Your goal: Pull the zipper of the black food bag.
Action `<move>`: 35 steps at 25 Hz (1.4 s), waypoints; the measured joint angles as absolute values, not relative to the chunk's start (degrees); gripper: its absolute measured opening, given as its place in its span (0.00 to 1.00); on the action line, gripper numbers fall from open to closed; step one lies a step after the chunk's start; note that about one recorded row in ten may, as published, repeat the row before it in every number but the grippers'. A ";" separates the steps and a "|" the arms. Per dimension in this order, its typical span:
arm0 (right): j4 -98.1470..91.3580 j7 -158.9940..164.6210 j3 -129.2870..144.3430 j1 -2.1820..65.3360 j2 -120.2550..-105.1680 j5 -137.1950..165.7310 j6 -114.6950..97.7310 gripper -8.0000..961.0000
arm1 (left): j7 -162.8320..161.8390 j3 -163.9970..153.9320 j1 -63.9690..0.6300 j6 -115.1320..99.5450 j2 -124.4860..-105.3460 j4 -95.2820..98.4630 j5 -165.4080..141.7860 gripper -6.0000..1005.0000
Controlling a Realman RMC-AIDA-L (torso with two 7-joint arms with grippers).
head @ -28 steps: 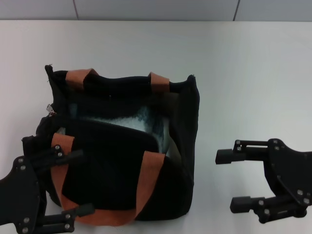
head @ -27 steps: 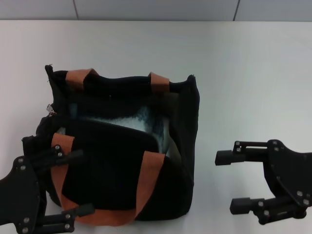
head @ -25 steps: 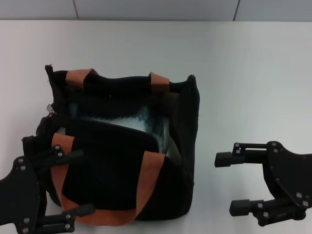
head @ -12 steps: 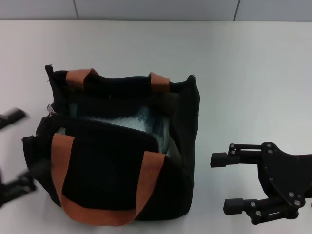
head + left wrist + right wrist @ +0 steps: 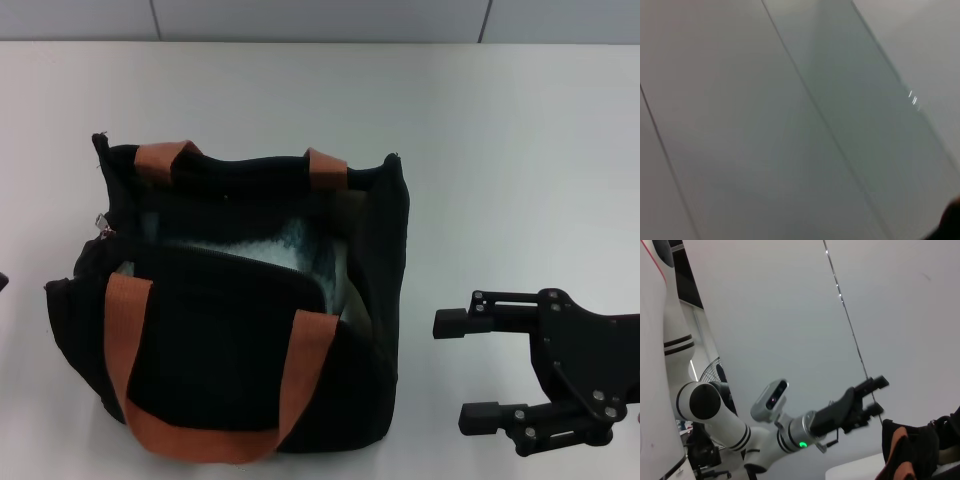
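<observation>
The left hand (image 5: 867, 400) hangs raised off to the bag's side, fingers apart. The zipper (image 5: 103, 226) sits on the bag (image 5: 240, 310), far from the right hand (image 5: 455, 370), fingers spread. That tab is tiny; a grab could slip or drag the bag.

The black food bag (image 5: 240, 350) is plain black fabric with two rust-orange strap handles (image 5: 215, 440) and a pale silvery lining (image 5: 290, 245). Its zipper (image 5: 104, 226) is a silver tab on black track. The surface (image 5: 500, 150) is plain white. The right gripper (image 5: 460, 372) is matte black with silver screws.
</observation>
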State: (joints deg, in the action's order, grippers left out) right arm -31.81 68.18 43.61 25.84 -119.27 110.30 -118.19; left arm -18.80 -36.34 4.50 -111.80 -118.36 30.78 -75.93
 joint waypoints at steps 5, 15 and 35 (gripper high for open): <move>-31.81 68.18 43.49 25.81 -119.27 110.29 -118.19 0.81 | -8.56 -36.14 4.15 -106.82 -118.55 26.25 -75.90 0.81; -31.59 68.20 43.89 25.77 -119.27 110.29 -118.35 0.81 | -2.40 -36.81 0.48 -100.62 -118.63 19.56 -80.09 0.81; -31.30 68.60 43.50 25.78 -119.27 110.29 -118.66 0.81 | 15.10 -23.71 -8.62 -102.15 -119.07 1.23 -80.26 0.77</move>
State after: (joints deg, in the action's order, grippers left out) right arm -31.30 68.60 43.50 25.78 -119.27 110.29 -118.66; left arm 15.10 -23.71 -8.62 -102.15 -119.07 1.23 -80.26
